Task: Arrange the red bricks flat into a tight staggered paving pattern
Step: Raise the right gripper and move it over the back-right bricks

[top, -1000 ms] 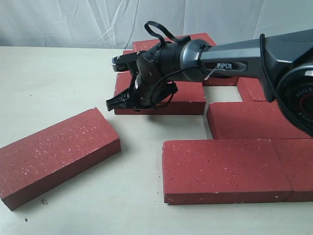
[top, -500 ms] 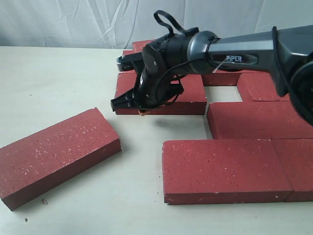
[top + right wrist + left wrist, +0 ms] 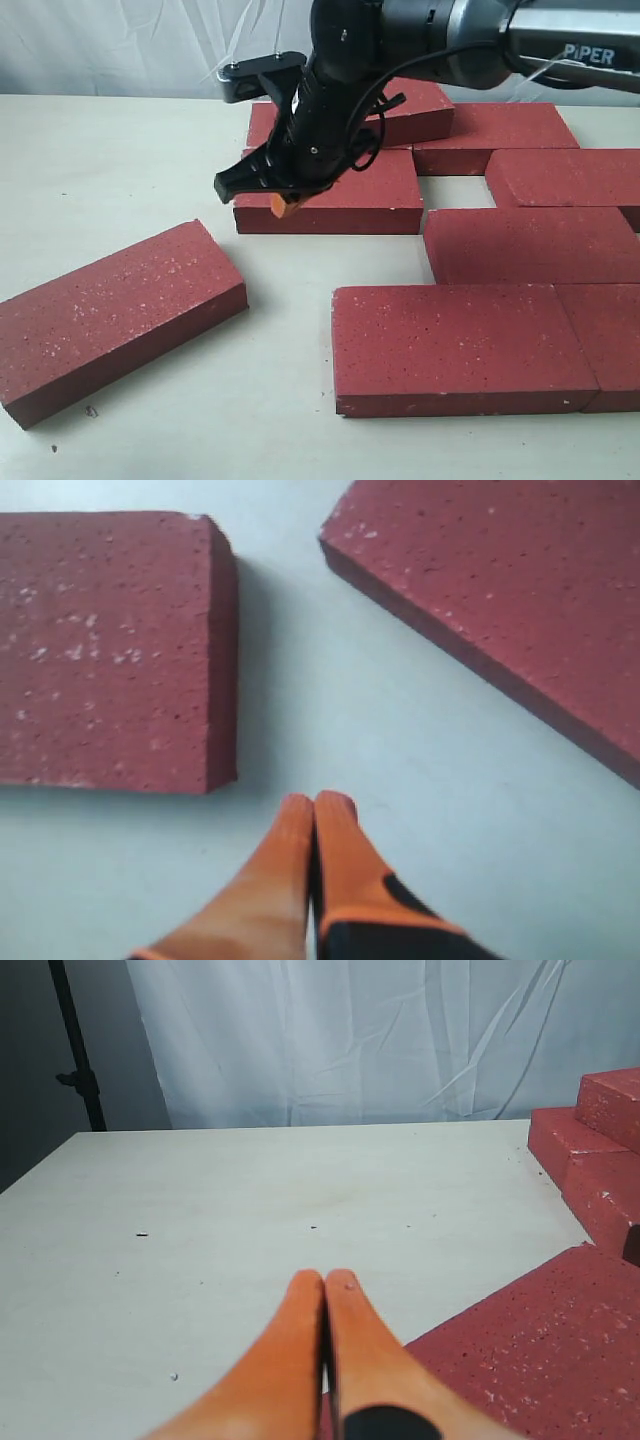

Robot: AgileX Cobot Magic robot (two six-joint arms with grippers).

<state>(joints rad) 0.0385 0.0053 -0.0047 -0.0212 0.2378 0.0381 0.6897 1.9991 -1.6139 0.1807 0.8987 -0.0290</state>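
Observation:
Several dark red speckled bricks lie flat on the pale table. One loose brick (image 3: 110,310) sits angled at the front left, apart from the rest. A front brick (image 3: 460,345) abuts another (image 3: 605,340); behind them lie a middle brick (image 3: 525,245), a left brick (image 3: 330,190) and back bricks (image 3: 495,130). My right gripper (image 3: 283,205) hangs shut and empty above the table, in front of the left brick. Its wrist view shows the right gripper (image 3: 317,802) over bare table between two bricks (image 3: 110,645) (image 3: 520,600). My left gripper (image 3: 325,1278) is shut and empty, beside a brick (image 3: 530,1360).
A white curtain (image 3: 120,45) hangs behind the table. A square gap (image 3: 455,192) is left among the back bricks. Bare tabletop (image 3: 110,160) stretches to the left of the brick group. A dark stand (image 3: 75,1050) rises beyond the table's edge in the left wrist view.
The right arm has risen and swung upward, lifting its shut gripper higher off the table in front of the left brick. No brick has moved.

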